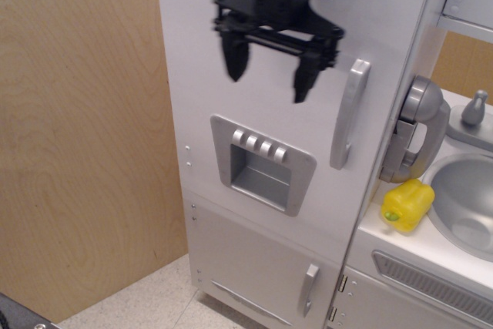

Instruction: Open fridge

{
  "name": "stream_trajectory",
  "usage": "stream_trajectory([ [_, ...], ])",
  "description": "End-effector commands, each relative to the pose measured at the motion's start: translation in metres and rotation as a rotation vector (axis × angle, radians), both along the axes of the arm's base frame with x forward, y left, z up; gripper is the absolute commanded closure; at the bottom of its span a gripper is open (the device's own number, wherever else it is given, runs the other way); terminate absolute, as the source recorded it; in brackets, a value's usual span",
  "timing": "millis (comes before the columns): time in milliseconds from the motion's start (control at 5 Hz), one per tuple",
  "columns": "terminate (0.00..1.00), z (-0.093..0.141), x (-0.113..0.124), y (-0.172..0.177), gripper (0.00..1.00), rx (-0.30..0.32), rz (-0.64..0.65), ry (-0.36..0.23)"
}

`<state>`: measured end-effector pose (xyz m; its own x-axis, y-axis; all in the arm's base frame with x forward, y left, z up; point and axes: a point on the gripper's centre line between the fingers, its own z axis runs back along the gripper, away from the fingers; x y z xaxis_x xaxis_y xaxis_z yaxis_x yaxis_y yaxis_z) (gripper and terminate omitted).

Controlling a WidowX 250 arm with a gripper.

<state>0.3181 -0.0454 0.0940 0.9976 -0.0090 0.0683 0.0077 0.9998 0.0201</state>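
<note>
Fridge (262,113): tall white toy unit, set at the centre of the view, between a wood panel (81,136) on one side and a sink counter (400,248) on the other; base stood on a speckled floor (146,302).
Upper door: large, white, shown shut and flush with the body.
Handle (349,113): long, grey, vertical, mounted near the door edge that adjoins the counter.
Dispenser (263,163): grey recessed panel, placed in the lower part of the upper door; a row of four knobs (259,146) is set along its top.
Lower door (266,271): smaller, white, shut, fitted with a short grey handle (308,289).
Hinge side: small screw dots are seen along the edge near the wood panel.
Gripper (269,75): black, two-fingered, held in front of the upper door, above the dispenser and just beside the long handle.
Fingers (235,58): spread apart, pointed downward, nothing held between them; contact with the door cannot be told.
Sink (466,202): grey basin, let into the counter.
Toy telephone: grey, mounted on the fridge's side above the counter.
Pepper (407,204): yellow, laid on the counter next to the basin.
Faucet (474,109): grey, seen behind the sink.
</note>
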Motion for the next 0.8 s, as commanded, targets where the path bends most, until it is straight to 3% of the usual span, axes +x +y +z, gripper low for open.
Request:
stream_trajectory([
  [0,0.0,0.013,0.03,-0.023,0.0,-0.036,-0.071,-0.124],
  [400,0.0,0.007,0.027,-0.034,0.0,-0.085,-0.094,-0.187],
  [600,0.0,0.004,0.035,-0.038,0.0,-0.103,-0.028,-0.235],
])
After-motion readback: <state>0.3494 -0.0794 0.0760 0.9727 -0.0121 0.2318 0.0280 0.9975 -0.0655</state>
